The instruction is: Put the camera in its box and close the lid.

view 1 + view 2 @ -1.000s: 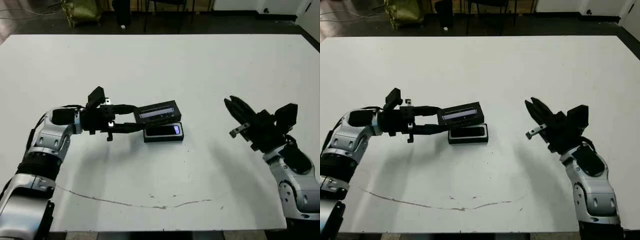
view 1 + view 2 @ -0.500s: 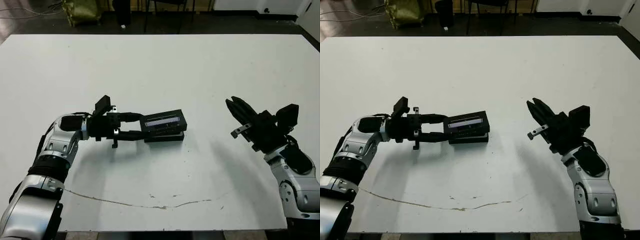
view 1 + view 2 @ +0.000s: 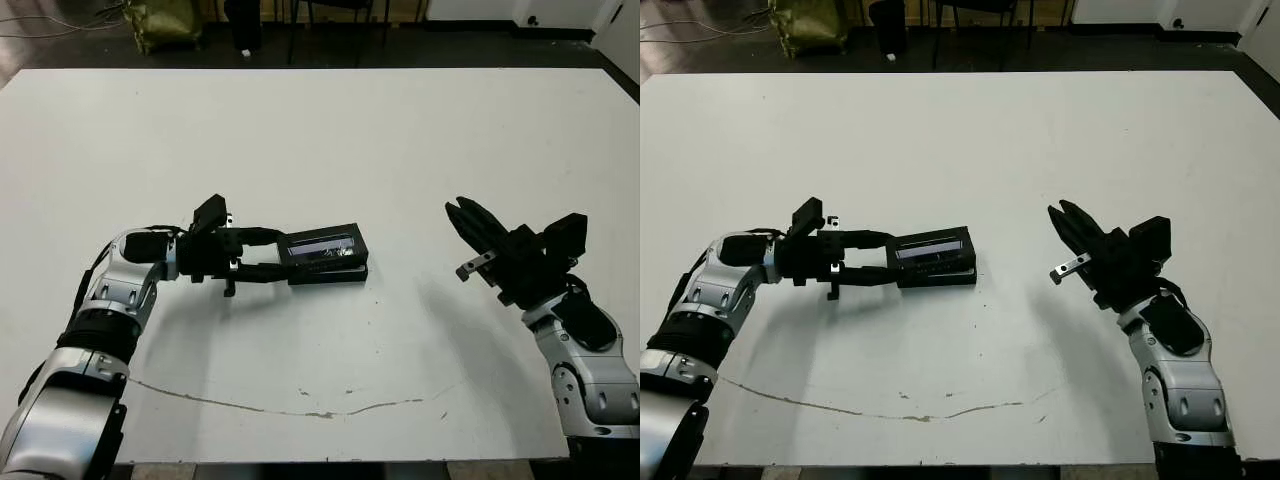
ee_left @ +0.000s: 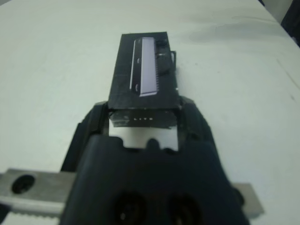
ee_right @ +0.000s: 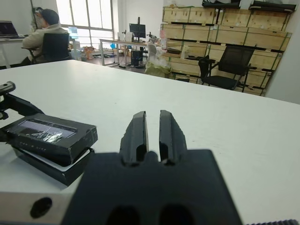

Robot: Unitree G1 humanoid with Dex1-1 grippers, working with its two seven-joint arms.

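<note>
The black lid [image 3: 322, 245], with its glossy window strip up, lies over the box [image 3: 335, 273], of which only the lower black edge shows. My left gripper [image 3: 288, 256] is shut on the lid's near end, one finger on each side [image 4: 190, 117]. In the right wrist view the lid [image 5: 47, 133] sits a little askew on the box [image 5: 58, 171], with a sliver of white lining between them. The camera is hidden under the lid. My right gripper [image 3: 468, 213] hovers shut and holding nothing, well to the right of the box.
A thin dark scratch [image 3: 300, 410] runs along the table near its front edge. A person [image 5: 44, 28] sits at a desk far beyond the table, with chairs and wooden crates [image 5: 220, 33] behind.
My left gripper carried the lid from just behind the box to over it and lowered it, covering the camera. The right gripper dropped slightly.
</note>
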